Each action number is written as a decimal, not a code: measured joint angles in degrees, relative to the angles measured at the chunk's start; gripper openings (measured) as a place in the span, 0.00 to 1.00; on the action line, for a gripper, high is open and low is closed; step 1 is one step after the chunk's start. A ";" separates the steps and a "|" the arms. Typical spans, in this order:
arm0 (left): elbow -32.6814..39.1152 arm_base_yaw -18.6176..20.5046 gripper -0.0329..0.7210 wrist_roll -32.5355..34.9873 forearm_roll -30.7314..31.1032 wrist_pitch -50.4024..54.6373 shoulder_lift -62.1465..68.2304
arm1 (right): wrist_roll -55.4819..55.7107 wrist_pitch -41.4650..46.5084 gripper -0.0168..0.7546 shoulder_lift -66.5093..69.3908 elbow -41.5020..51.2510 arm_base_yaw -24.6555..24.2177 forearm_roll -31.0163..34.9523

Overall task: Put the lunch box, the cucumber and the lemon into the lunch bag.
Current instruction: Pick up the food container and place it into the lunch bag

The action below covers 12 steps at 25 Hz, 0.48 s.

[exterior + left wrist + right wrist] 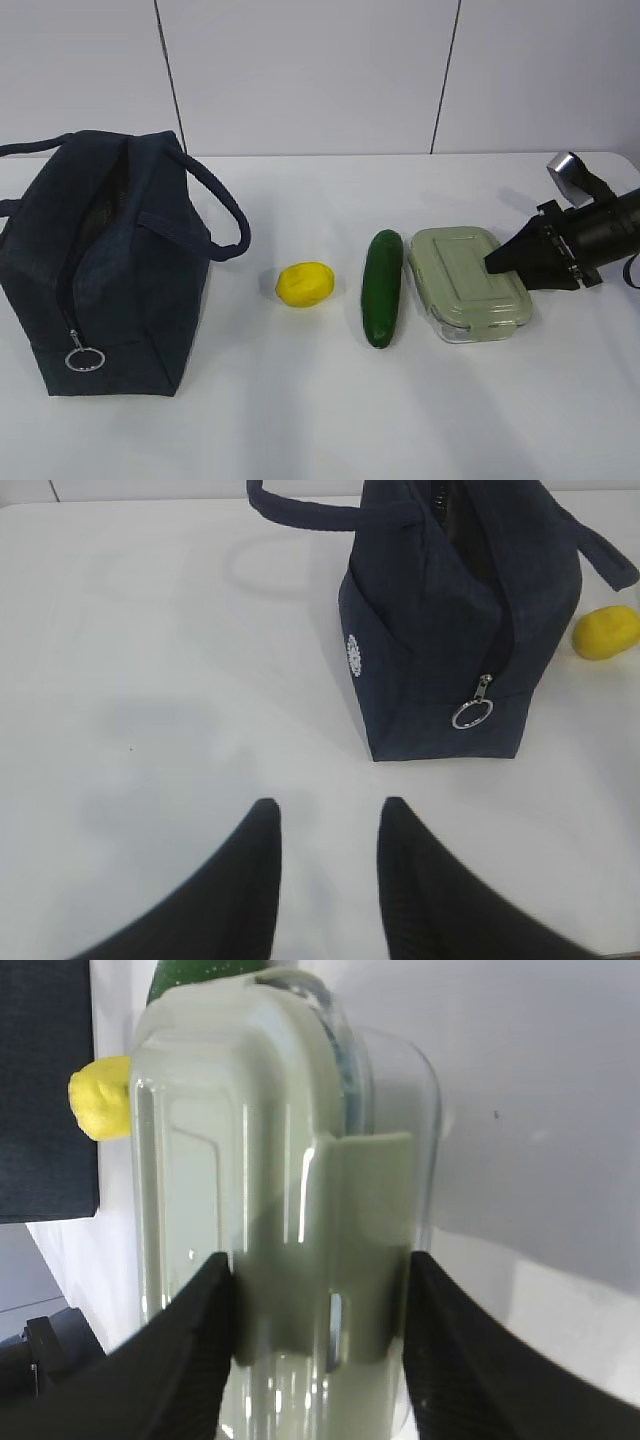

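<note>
White panels with dark seams back a plain white bench (pixel 300 420), and everything sits on that one surface. Over on the left stands the lunch bag (pixel 110 260), dark navy, upright, its two loop handles arching off the top and its zipper running down the near end to a metal ring pull (pixel 84 358) that hangs low on the fabric. Whether the top is open I cannot tell from where I stand.

To the right of the bag, well apart from it, lies the lemon (pixel 304 284), bright yellow. Next along is the cucumber (pixel 382 288), dark green, lying with its length pointing away from me. Just beside it sits the lunch box (pixel 466 283), clear glass with a pale green clip-on lid, flat on the bench.

From the right the dark right gripper (pixel 492 262) reaches in over the box lid. In its wrist camera the two fingers (pixel 190 1350) stand either side of the lid's end clip, close against it, though I cannot tell if they are pressing.

The left gripper (pixel 328 825) hovers over bare bench short of the bag's zipper end, its fingers (pixel 250 880) parted with nothing between them.
</note>
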 joint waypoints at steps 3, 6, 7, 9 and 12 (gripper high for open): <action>0.00 0.00 0.35 0.00 0.00 0.00 0.00 | 0.00 0.00 0.48 0.00 0.00 0.00 0.00; 0.00 0.00 0.35 0.00 0.00 0.00 0.00 | 0.00 0.00 0.48 0.00 0.00 0.00 0.10; 0.00 0.00 0.35 0.00 0.00 0.00 0.00 | 0.00 0.00 0.48 0.00 0.00 0.00 0.10; 0.00 0.00 0.35 0.00 0.00 0.00 0.00 | 0.00 0.00 0.47 0.00 0.00 0.00 0.10; 0.00 0.00 0.35 0.00 0.00 0.00 0.00 | 0.00 0.00 0.47 0.00 0.00 0.00 0.10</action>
